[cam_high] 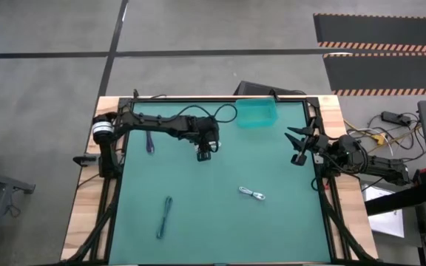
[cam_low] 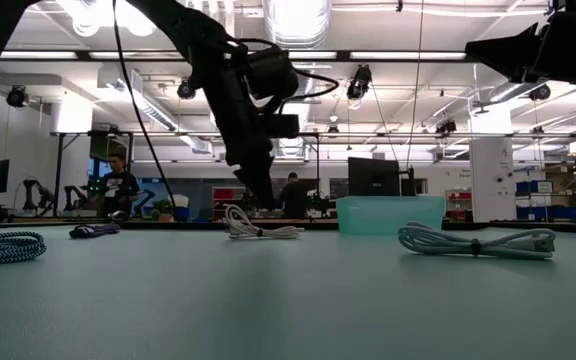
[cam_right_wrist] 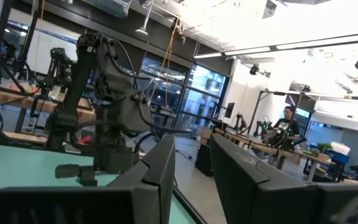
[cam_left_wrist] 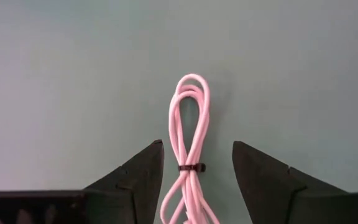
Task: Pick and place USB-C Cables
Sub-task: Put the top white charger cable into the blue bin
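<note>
I've got the left gripper (cam_left_wrist: pixel 197 171) open astride a white coiled cable (cam_left_wrist: pixel 191 143) near the teal plastic bin (cam_high: pixel 257 114) — set to pinch; right gripper (cam_high: pixel 299 145) parked, can't tell.

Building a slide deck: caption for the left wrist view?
Open left gripper straddles a coiled white USB-C cable on the green table.

I saw a green bench (cam_high: pixel 220 222), a white coiled cable (cam_high: pixel 251 194), a blue-grey folded cable (cam_high: pixel 165 216), a purplish-dark cable (cam_high: pixel 149 142), a translucent teal bin (cam_high: pixel 257 114), black arms.
</note>
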